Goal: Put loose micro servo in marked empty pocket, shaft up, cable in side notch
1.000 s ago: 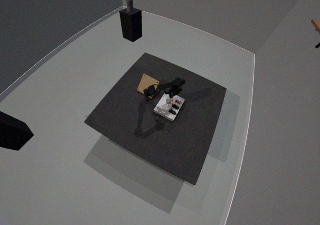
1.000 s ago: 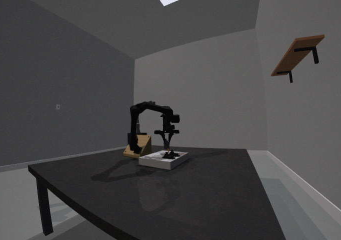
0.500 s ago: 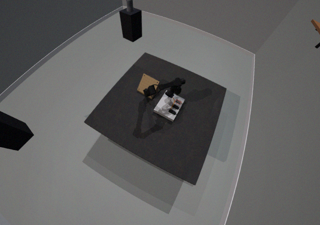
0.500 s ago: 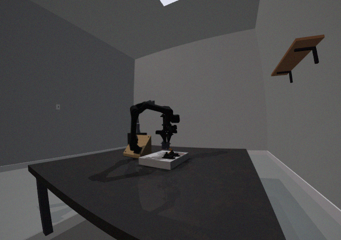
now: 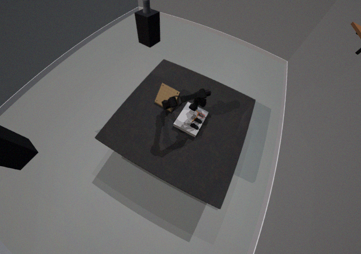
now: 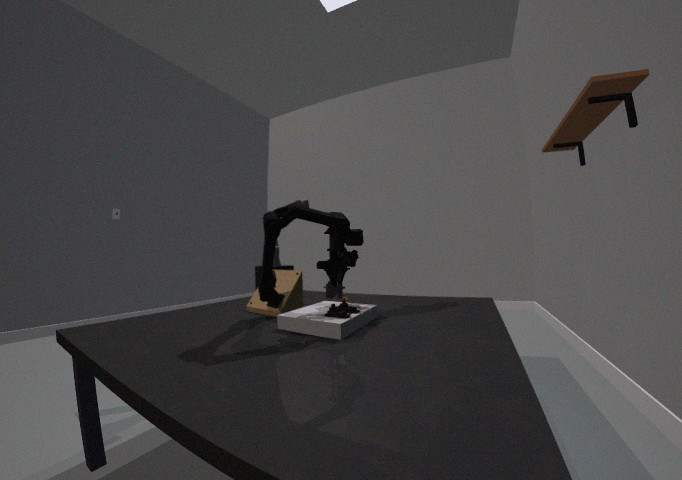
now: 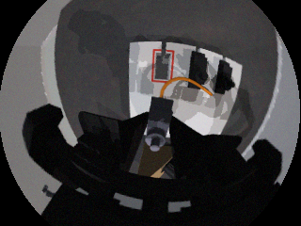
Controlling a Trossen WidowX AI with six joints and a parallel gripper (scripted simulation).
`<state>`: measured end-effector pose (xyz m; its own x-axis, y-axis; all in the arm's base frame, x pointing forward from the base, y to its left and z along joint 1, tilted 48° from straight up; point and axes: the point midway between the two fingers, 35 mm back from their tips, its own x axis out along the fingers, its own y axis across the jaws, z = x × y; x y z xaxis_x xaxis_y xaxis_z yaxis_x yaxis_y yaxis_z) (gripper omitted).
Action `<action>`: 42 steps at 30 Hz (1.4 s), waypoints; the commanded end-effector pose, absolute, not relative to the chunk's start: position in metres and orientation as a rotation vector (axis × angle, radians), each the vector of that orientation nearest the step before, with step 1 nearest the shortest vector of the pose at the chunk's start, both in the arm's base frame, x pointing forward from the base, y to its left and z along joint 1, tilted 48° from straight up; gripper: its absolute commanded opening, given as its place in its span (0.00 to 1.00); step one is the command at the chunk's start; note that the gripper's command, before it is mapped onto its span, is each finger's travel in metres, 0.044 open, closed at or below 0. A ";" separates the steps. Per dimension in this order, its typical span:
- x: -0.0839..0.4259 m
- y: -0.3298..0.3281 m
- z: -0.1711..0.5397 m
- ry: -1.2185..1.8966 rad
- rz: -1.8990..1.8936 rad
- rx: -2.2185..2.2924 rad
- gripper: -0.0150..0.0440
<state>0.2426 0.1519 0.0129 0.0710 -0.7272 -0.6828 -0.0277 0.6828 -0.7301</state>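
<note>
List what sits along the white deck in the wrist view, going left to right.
Red-marked empty pocket → first seated black servo → second seated black servo. The loose micro servo in the claw hangs nearer the camera, so it is left out.
</note>
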 end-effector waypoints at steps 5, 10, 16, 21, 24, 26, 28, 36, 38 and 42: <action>0.272 0.156 0.014 1.413 -0.589 -0.675 0.25; 0.291 0.158 0.014 1.412 -0.589 -0.674 0.25; 0.311 0.161 0.014 1.411 -0.589 -0.674 0.25; 0.326 0.162 0.014 1.410 -0.589 -0.674 0.25; 0.333 0.163 0.014 1.415 -0.581 -0.684 0.25; 0.335 0.163 0.014 1.428 -0.557 -0.712 0.25; 0.337 0.164 0.014 1.437 -0.540 -0.732 0.25; 0.338 0.159 0.009 1.438 -0.538 -0.735 0.25; 0.338 0.156 0.007 1.438 -0.538 -0.735 0.25; 0.339 0.152 0.003 1.437 -0.538 -0.735 0.25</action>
